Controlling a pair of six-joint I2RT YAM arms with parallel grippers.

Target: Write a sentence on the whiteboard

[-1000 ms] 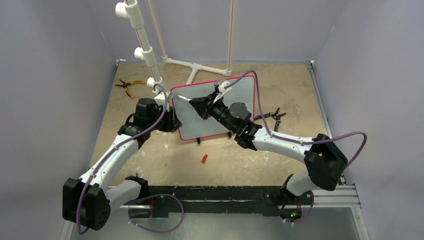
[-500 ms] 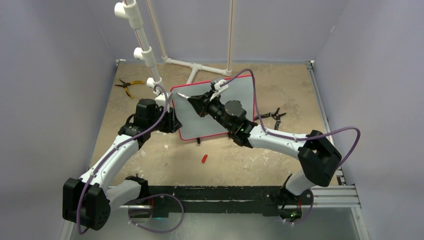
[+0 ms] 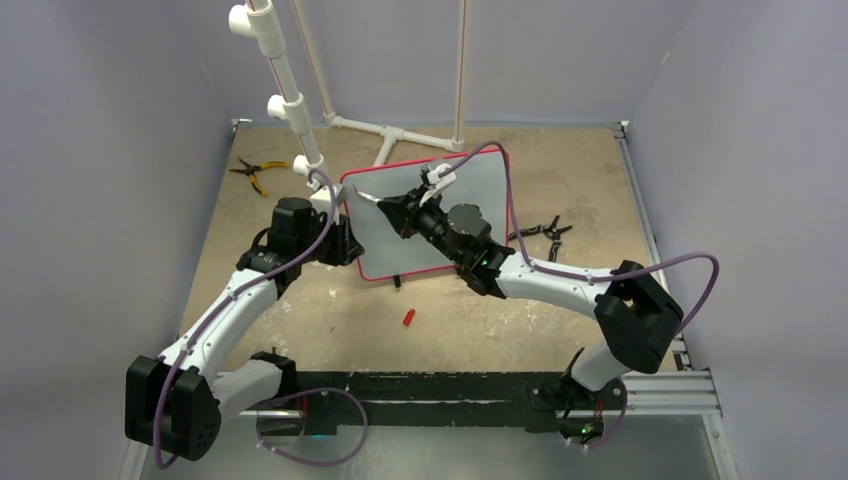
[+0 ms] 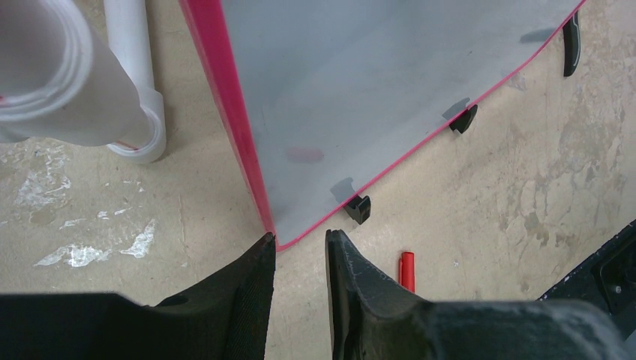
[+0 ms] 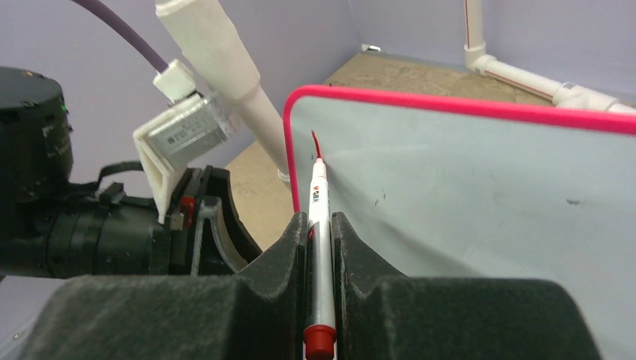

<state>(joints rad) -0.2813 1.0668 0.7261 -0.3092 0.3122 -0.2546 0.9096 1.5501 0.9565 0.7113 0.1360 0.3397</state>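
The whiteboard (image 3: 480, 190) stands tilted on two black feet, its thin red frame around a white face. My right gripper (image 5: 320, 217) is shut on a white marker (image 5: 318, 196) with a red end. The marker's tip touches the board (image 5: 487, 180) near its upper left corner, at a short red stroke (image 5: 314, 141). No words show on the board. My left gripper (image 4: 300, 238) is at the board's lower left corner (image 4: 276, 241), jaws a narrow gap apart, with nothing clamped between them. In the top view it (image 3: 345, 240) sits against the board's left edge.
A red marker cap (image 3: 408, 318) lies on the table in front of the board and shows in the left wrist view (image 4: 406, 270). Yellow pliers (image 3: 255, 172) lie at the back left, a black tool (image 3: 545, 235) right of the board. A white pipe frame (image 3: 290, 100) stands behind.
My right arm has shifted slightly left and back with the marker, towards the board's upper left corner. The board's right edge has not moved. The left arm has not moved.
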